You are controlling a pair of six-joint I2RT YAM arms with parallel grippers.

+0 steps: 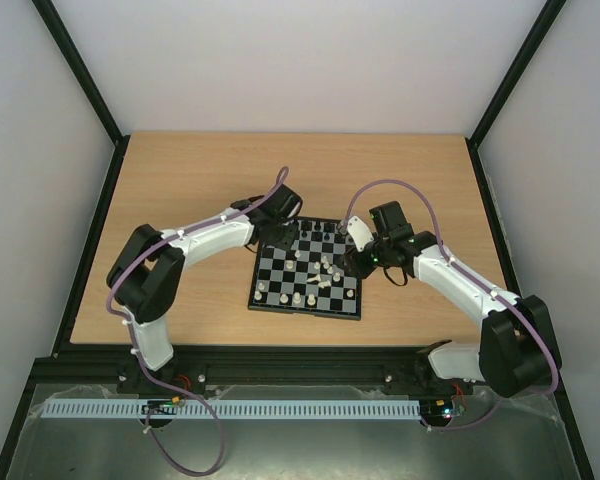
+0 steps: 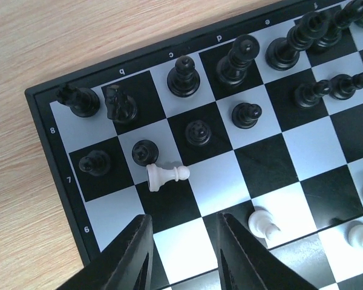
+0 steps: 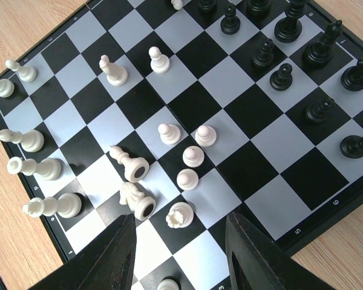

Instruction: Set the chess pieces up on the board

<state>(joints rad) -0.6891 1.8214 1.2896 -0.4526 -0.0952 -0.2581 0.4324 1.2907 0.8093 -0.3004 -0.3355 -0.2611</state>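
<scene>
The chessboard lies mid-table, with black pieces along its far rows and cream-white pieces scattered over the middle and near rows. My left gripper is open and empty above the board's far left corner, just short of a toppled white pawn that lies beside black pawns. My right gripper is open and empty over the board's right side. A white rook stands between its fingers, with a fallen white knight and a fallen white bishop close by.
The wooden table lies all round the board. A black frame rail runs along the near edge by the arm bases. White walls close in the back and sides.
</scene>
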